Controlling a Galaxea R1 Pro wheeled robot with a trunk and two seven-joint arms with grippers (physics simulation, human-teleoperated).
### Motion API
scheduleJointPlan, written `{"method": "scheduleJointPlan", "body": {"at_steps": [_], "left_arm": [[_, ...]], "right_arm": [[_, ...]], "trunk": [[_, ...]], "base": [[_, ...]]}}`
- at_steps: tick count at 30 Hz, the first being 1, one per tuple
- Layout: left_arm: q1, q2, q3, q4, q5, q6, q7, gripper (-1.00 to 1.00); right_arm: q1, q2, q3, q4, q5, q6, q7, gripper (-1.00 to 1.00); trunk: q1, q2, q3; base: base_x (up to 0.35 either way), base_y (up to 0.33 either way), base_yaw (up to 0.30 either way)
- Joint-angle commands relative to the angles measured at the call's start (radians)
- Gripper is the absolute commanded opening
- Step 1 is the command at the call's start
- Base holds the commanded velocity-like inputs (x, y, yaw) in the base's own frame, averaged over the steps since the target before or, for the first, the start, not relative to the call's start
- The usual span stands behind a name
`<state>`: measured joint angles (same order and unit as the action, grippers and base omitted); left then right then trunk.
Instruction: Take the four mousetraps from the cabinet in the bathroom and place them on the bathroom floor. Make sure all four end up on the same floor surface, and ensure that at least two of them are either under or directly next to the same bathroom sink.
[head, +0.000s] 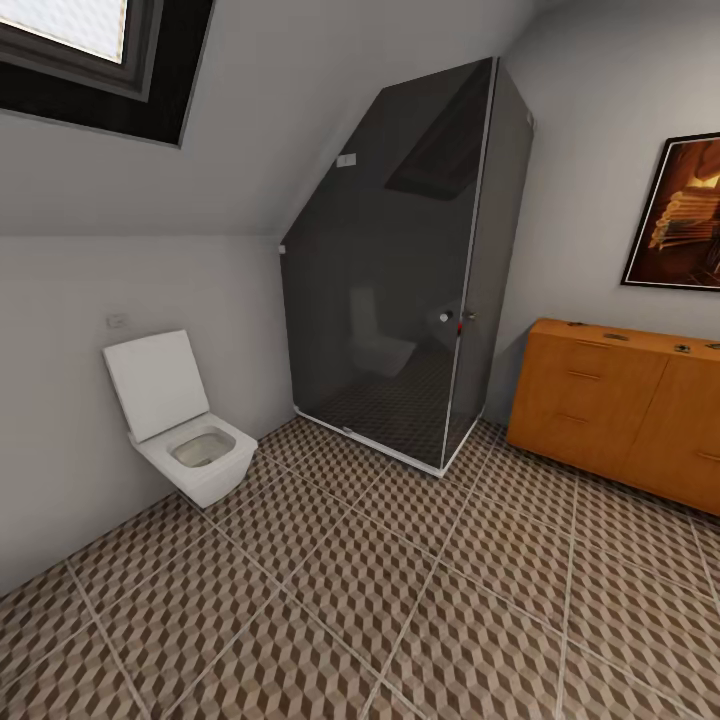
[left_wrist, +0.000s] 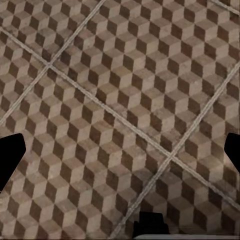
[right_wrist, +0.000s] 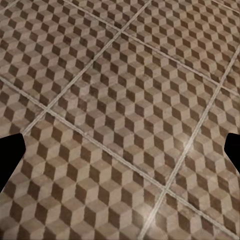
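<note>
Spreading across the lower head view, the bathroom floor leads to the cabinet at three o'clock, nearer the right arm. Small dark mousetraps seemingly lie on its top. Both wrist views show tiles beneath the left gripper and right gripper, fingers apart.

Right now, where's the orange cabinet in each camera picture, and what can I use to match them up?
Head view: the cabinet stands at the right edge against the far wall, under the framed picture, right of the glass shower.
Left wrist view: not in it; cube-pattern floor between open hand tips.
Right wrist view: not in it; the same floor.
Shared landmark: the cube-pattern floor tiles with pale grout lines.
</note>
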<state>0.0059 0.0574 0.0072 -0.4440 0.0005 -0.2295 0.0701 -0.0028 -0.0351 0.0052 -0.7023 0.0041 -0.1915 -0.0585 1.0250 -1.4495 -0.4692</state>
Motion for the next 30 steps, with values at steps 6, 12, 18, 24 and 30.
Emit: {"method": "scheduleJointPlan", "body": {"at_steps": [6, 12, 18, 24, 30], "left_arm": [[0.0, 0.014, 0.0, 0.004, 0.001, -0.032, 0.003, 1.0], [0.0, 0.012, -0.002, 0.005, 0.001, -0.06, 0.006, 1.0], [0.001, 0.0, -0.002, 0.013, 0.002, -0.066, 0.007, 1.0], [0.0, -0.027, -0.004, 0.015, 0.0, -0.068, 0.007, 1.0], [0.0, -0.034, -0.004, 0.011, 0.001, -0.067, 0.009, 1.0]], "right_arm": [[0.0, 0.0, 0.001, 0.004, 0.0, -0.003, -0.003, 1.0], [0.0, 0.003, 0.002, 0.01, 0.001, -0.003, -0.003, 1.0], [0.0, 0.003, 0.0, 0.042, 0.002, -0.005, -0.003, 1.0], [0.0, 0.002, -0.001, 0.05, 0.003, -0.006, -0.005, 1.0], [0.0, 0.003, 0.0, 0.051, 0.004, -0.006, -0.007, 1.0]], "trunk": [[0.0, 0.0, -0.001], [0.0, 0.0, -0.001], [0.0, 0.0, -0.001], [0.0, 0.0, -0.001], [0.0, 0.0, -0.001]], "base": [[0.0, 0.0, 0.0], [0.0, 0.0, 0.0], [0.0, 0.0, 0.0], [0.0, 0.0, 0.0], [0.0, 0.0, 0.0]]}}
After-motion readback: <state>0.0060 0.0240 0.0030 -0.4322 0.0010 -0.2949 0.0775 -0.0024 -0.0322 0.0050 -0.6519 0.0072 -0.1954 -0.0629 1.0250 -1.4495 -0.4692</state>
